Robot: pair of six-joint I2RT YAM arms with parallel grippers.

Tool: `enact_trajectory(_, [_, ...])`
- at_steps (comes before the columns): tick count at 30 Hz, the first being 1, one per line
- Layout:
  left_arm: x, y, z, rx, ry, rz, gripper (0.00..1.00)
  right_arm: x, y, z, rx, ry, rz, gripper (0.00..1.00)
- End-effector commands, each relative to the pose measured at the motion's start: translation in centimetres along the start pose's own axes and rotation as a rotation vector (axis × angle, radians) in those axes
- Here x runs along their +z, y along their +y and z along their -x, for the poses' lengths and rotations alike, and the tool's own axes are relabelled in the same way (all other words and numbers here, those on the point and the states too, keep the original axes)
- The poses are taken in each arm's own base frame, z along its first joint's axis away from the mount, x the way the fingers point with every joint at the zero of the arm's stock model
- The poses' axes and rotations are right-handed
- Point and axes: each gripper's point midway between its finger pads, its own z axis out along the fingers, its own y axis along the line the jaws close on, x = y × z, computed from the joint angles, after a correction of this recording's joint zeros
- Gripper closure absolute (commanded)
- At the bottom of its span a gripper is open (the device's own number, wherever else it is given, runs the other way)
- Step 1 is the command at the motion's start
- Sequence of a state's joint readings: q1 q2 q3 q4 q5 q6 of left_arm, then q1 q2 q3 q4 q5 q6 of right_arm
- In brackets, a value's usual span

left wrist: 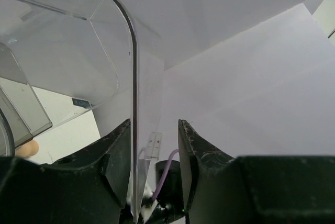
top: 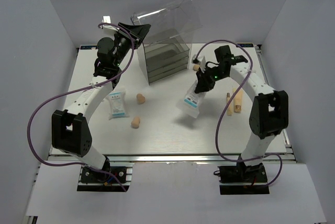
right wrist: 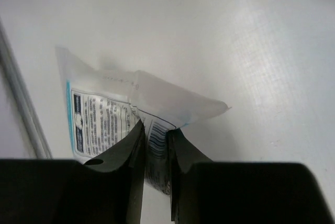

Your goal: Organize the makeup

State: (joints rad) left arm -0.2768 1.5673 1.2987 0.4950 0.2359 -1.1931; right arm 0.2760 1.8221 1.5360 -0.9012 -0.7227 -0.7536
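Observation:
My right gripper (top: pixel 200 87) is shut on a white-and-clear sachet (top: pixel 190 104) with blue print and holds it above the table; the right wrist view shows the sachet (right wrist: pixel 104 114) pinched at its barcode end between the fingertips (right wrist: pixel 155 127). A second sachet (top: pixel 116 104) lies at the left. Peach sponges lie at centre (top: pixel 140 98), nearer (top: pixel 136 122) and beside the box (top: pixel 196 67). The beige stick (top: pixel 229 103) and tube (top: pixel 238 101) lie at the right. My left gripper (top: pixel 137 29) straddles the raised clear lid's (left wrist: pixel 78 51) edge, jaws apart (left wrist: pixel 154 124).
The tall clear drawer box (top: pixel 165 59) stands at the back centre with its lid (top: pixel 167 20) tilted up and back. White walls close in the table on three sides. Purple cables loop beside both arms.

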Motion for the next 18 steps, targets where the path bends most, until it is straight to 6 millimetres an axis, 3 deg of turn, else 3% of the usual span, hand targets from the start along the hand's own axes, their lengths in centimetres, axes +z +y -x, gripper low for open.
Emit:
enact_trajectory(1, [-0.1,-4.8,1.5,0.009,-0.03,-0.123,0.52,-1.4,-3.2,7.2,0.274,-0.333,-0.24,1.0])
enact_trajectory(2, [-0.1,-4.9,1.7,0.007,-0.033,-0.125,0.52,-2.8,-3.9,8.7,0.243,-0.399,-0.345,1.0])
enact_trajectory(3, [-0.1,-5.1,1.7,0.002,-0.035,-0.129,0.52,-4.1,-5.0,11.6,0.157,-0.525,-0.427,1.0])
enact_trajectory(4, [0.0,-4.9,1.7,-0.005,-0.033,-0.127,0.51,-4.2,-6.0,11.1,0.156,-0.559,-0.513,1.0])
enact_trajectory(6, [0.0,-5.2,1.8,-0.018,-0.039,-0.135,0.51,-6.2,-4.9,15.2,-0.01,-0.744,-0.595,1.0])
enact_trajectory(7, [0.1,-5.2,1.8,-0.021,-0.038,-0.136,0.51,-5.7,-5.2,14.6,-0.037,-0.758,-0.627,1.0])
enact_trajectory(9, [0.2,-5.3,2.0,-0.027,-0.043,-0.136,0.51,-6.6,-4.8,16.8,-0.127,-0.859,-0.653,1.0])
enact_trajectory(12, [0.3,-5.3,2.2,-0.027,-0.051,-0.131,0.51,-7.3,-5.5,18.4,-0.121,-0.931,-0.675,1.0])
enact_trajectory(13, [0.3,-5.3,2.2,-0.028,-0.051,-0.131,0.51,-8.6,-5.6,19.7,-0.146,-0.996,-0.708,1.0])
enact_trajectory(18, [0.5,-5.1,2.1,-0.032,-0.045,-0.13,0.51,-11.5,-6.6,23.6,-0.207,-1.149,-0.858,1.0])
